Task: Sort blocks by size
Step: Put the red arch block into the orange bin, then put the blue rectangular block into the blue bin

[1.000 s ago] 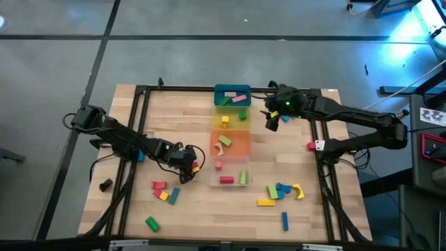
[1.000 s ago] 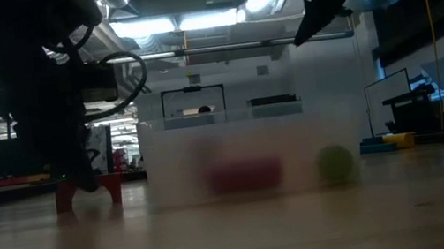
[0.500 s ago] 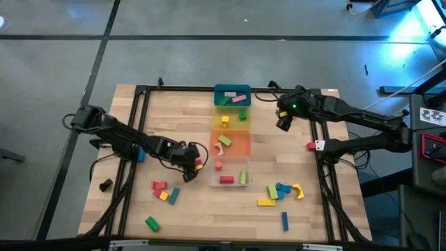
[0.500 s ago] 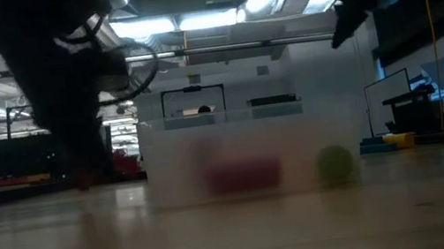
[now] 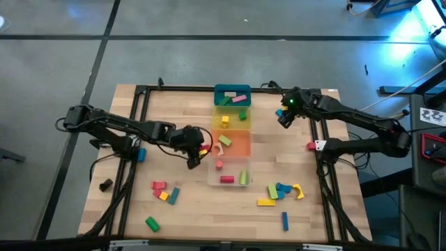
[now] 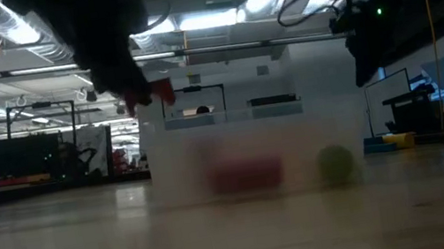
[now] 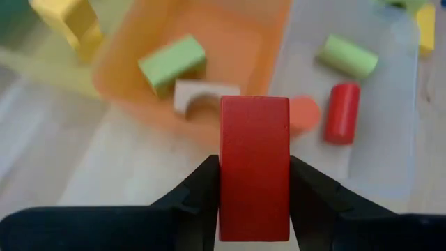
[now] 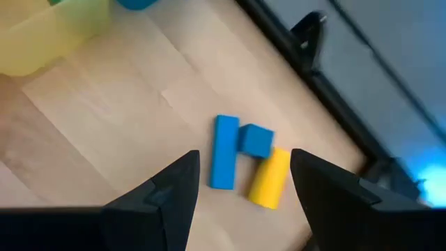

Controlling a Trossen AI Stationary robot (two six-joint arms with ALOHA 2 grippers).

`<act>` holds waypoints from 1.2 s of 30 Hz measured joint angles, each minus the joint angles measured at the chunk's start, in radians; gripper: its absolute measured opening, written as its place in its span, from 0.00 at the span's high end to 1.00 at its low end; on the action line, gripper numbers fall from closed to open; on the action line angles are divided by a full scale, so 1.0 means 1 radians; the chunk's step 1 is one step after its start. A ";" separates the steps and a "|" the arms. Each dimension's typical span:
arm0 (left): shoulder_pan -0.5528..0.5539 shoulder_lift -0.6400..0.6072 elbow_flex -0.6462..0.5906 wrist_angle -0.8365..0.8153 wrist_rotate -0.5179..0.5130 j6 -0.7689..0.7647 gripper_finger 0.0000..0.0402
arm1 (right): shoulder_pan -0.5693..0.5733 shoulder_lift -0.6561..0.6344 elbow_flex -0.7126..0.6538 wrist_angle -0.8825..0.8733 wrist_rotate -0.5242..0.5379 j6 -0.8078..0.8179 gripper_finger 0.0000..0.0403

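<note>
My left gripper is shut on a red block and holds it in the air by the near left corner of the orange bin; the block also shows in the low view. My right gripper is open and empty, right of the yellow bin. Between its fingers, the right wrist view shows a blue bar, a blue cube and a yellow cylinder lying on the table. The orange bin holds a green block and a tan arch. My left gripper pinches the red block by its two opposite side faces between its two fingers. The fingers slant down and point toward the bins. The block is lifted clear of the table, above the edge of the orange bin.
Four bins stand in a row down the table's middle: teal, yellow, orange and clear, the clear one with red and green cylinders. Loose blocks lie near left and near right. A black frame runs along the table's edges.
My left gripper has risen from the table with the red block and gone toward the table's right, to the orange bin. The block, which stood on the table, is now lifted clear. My right gripper has moved a little toward the table's right edge and sunk lower.
</note>
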 joint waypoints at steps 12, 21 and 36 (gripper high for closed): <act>0.096 0.096 0.003 0.366 -0.005 0.156 0.68 | -0.045 0.001 -0.242 0.334 -0.083 0.053 0.44; 0.101 0.234 0.003 0.527 -0.005 0.217 0.68 | -0.045 0.001 -0.298 0.339 0.057 0.158 0.44; 0.101 0.299 0.003 0.552 -0.008 0.214 0.51 | -0.045 0.081 -0.332 0.349 0.027 0.287 0.44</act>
